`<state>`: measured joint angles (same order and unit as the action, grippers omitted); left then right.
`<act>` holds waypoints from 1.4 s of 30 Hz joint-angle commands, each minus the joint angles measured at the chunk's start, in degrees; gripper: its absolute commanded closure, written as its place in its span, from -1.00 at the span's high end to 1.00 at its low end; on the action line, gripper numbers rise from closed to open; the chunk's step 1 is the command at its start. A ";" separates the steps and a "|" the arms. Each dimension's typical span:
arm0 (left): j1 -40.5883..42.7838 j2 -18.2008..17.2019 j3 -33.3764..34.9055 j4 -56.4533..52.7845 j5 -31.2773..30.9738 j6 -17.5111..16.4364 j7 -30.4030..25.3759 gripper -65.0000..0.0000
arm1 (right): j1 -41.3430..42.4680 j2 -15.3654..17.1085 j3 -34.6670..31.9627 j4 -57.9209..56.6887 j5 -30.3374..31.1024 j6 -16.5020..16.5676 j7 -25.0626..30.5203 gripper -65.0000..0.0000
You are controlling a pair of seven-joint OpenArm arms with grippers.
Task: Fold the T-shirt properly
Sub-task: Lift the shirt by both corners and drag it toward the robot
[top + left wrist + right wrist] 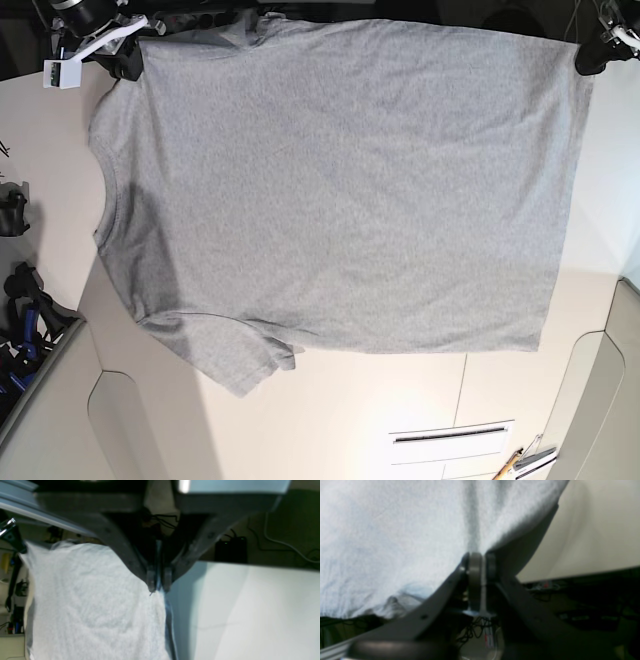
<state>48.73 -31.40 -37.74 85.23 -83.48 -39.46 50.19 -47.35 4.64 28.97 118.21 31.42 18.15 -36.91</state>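
Note:
The light heather-grey T-shirt is stretched out flat between my two grippers, plain side toward the base camera. The ribbed neck is at the left and the hem at the right. One sleeve points to the lower left. My right gripper is shut on the shoulder corner at the upper left; the right wrist view shows its jaws pinching the cloth. My left gripper is shut on the hem corner at the upper right; the left wrist view shows it clamped on the shirt's edge. No lettering shows.
The white table surface lies beside the shirt. A black box with green lights and cables sit beyond the table's edge. A dark clamp stand is at the far left. White cabinet fronts with pens show at the lower right.

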 commanded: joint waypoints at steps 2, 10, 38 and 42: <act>0.83 -0.83 -0.66 0.68 -1.52 -0.54 -0.13 -1.00 | -0.57 0.44 0.33 1.33 0.50 0.15 0.85 -1.00; -4.72 -0.79 -0.63 0.68 -1.52 -0.54 -0.24 -1.00 | 7.13 0.44 0.31 1.16 0.20 0.28 0.81 -1.00; -24.15 -0.83 5.05 0.57 14.40 -0.54 -11.10 -1.00 | 31.26 4.55 -0.61 -17.07 -4.90 0.28 1.51 -1.00; -25.31 -0.83 5.05 0.52 17.22 -0.54 -11.43 -1.00 | 33.22 4.57 -0.61 -18.21 -5.16 0.28 1.60 -1.00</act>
<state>23.81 -31.03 -32.10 85.06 -65.04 -39.40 40.21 -14.55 8.56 28.10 99.18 25.91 18.44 -37.06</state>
